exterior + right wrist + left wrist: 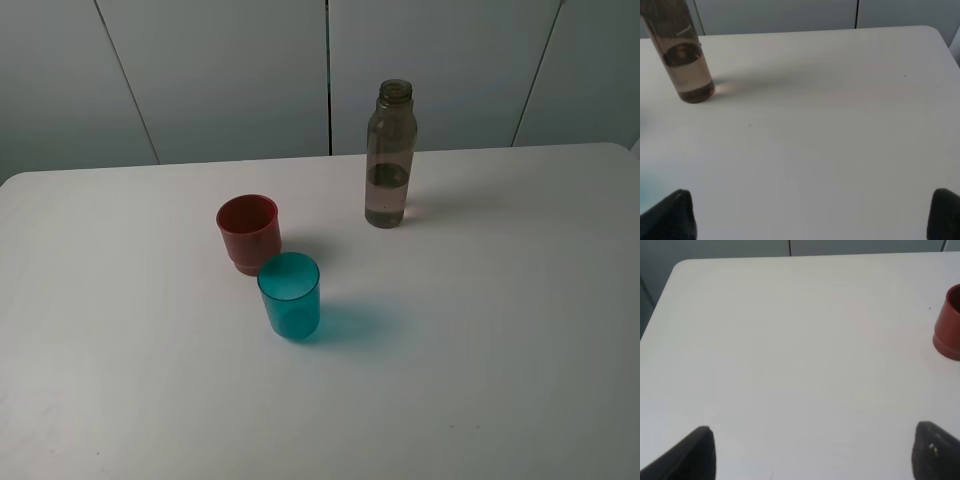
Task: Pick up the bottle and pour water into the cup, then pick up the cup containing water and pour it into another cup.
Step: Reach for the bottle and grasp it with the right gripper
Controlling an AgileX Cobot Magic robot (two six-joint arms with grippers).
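Note:
The tall smoky grey-brown bottle [389,155] stands upright and uncapped toward the back of the white table [520,330], with some water in its lower half; it also shows in the right wrist view [684,60]. The teal cup [290,295] stands in front of the red cup [248,232], nearly touching it. The red cup's side shows in the left wrist view [949,325]. Neither arm appears in the high view. My left gripper [815,452] is open over bare table, far from the red cup. My right gripper [812,215] is open and empty, well short of the bottle.
Grey wall panels [330,70] rise behind the table's far edge. The table's rounded back corners show in both wrist views [680,267] [937,32]. A faint teal tint [647,185] lies on the table beside one right fingertip.

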